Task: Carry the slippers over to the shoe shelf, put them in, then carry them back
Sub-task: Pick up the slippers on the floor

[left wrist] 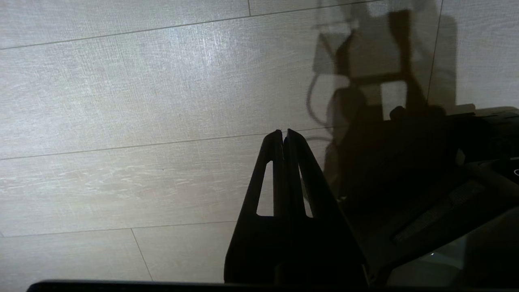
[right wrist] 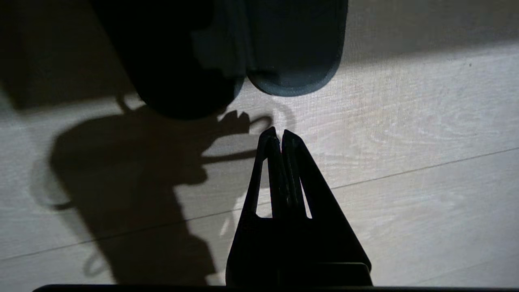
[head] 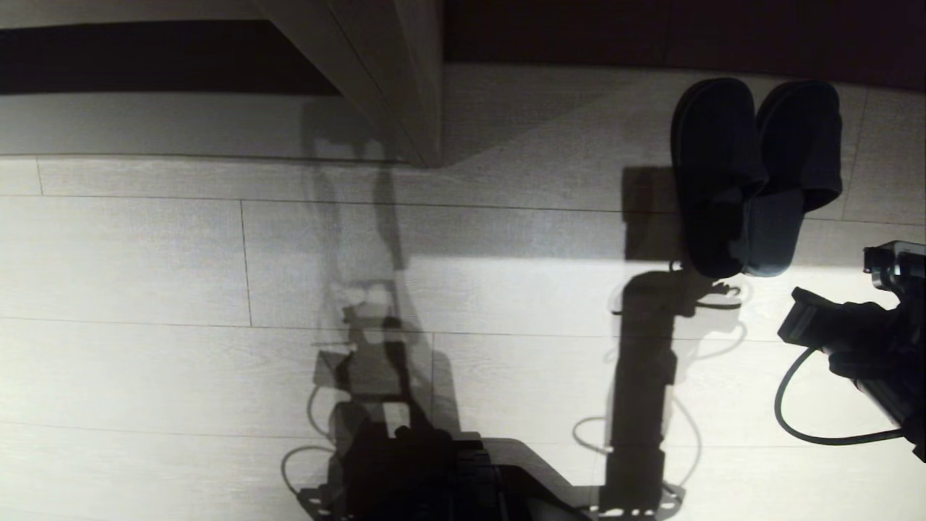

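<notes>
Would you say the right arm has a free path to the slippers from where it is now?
Probably yes: only bare floor lies between the shut right claw and the slippers' heels, though it must open first.

A: Where can the right claw [right wrist: 279, 134] pass?

B: Bare floor [head: 506, 289] lies between its closed tips and the slippers [head: 752, 174]; nothing stands in that gap (only shadow).

A: And beyond the slippers?

B: A dark recess edge sits close behind their toes. To their left, a grey-brown panel [head: 405, 79] comes down to the floor and blocks that side.

A: The left claw [left wrist: 284, 134]?

B: Open floor ahead of it; the robot's dark base [left wrist: 438, 182] crowds one side.
</notes>
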